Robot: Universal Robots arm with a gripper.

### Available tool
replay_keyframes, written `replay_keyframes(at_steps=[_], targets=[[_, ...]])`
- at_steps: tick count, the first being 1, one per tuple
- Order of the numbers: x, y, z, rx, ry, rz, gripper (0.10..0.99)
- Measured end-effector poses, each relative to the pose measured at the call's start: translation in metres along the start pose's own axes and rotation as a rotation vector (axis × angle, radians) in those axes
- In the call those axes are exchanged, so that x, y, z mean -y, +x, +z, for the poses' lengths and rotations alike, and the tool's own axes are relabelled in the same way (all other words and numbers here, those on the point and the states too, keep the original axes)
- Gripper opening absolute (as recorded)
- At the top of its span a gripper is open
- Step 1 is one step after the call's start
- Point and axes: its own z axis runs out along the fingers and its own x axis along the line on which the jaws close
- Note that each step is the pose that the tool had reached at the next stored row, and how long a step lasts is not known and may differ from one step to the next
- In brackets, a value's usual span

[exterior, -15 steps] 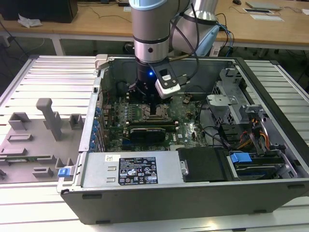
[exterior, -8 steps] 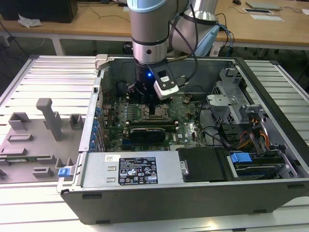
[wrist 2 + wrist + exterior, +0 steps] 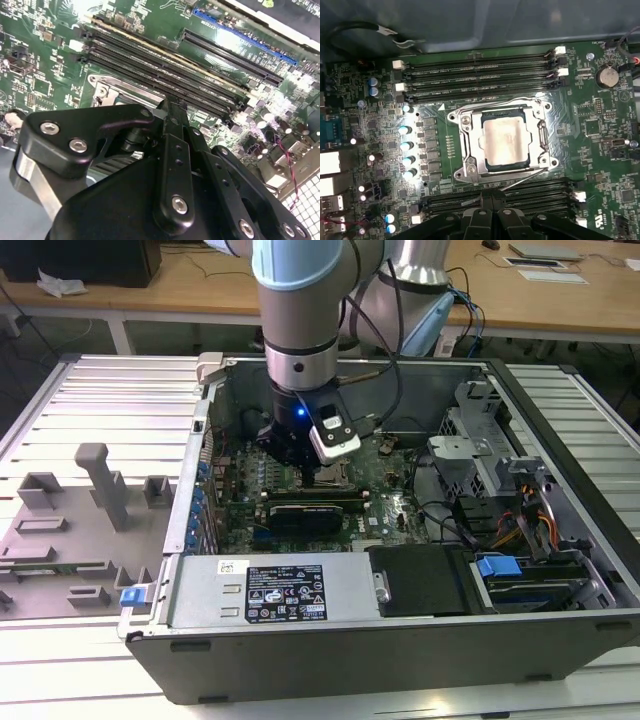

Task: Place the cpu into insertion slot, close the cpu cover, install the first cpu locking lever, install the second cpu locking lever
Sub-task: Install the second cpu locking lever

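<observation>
In the exterior view, the black claw [image 3: 322, 476] hangs low over the green motherboard [image 3: 395, 512] inside the open grey computer case [image 3: 400, 640]. In the first wrist view, the flat square silver-tan cpu [image 3: 504, 142] sits in the black metal-rimmed insertion slot [image 3: 479, 148], silver-grey cpu cover [image 3: 538, 136] framing it, just beyond the claw's fingertips [image 3: 492, 197], which are pressed together, gripping nothing. In the second wrist view, the claw [image 3: 172, 107] points at long black memory slots [image 3: 165, 75].

light: bright room, even from above | glare: cpu [image 3: 504, 141] face washes out pale, shiny board [image 3: 45, 60] blows out in the second wrist view | shadow: case [image 3: 400, 640] interior pretty dim under the arm | focus: gripper [image 3: 172, 112] body close up goes soft
</observation>
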Motion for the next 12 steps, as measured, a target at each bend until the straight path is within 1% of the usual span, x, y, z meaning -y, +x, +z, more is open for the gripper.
replay_keyframes(at_steps=[1, 2, 3, 4, 6, 8, 9, 12], targets=[[0.0014, 0.0011, 0.0002, -0.0009, -0.008, 0.001, 0.106], [0.0033, 0.003, 0.0005, -0.0023, -0.023, 0.002, 0.106], [0.0057, 0.006, 0.0009, -0.0044, -0.043, 0.003, 0.106], [0.0091, 0.0092, 0.0016, -0.0061, -0.058, 0.005, 0.106], [0.0121, 0.0121, 0.0026, -0.0078, -0.074, 0.006, 0.106], [0.0136, 0.0144, 0.0047, -0.0103, -0.095, 0.008, 0.106], [0.0139, 0.0148, 0.0065, -0.0111, -0.102, 0.008, 0.106], [0.015, 0.0152, 0.0138, -0.013, -0.118, 0.01, 0.106]])
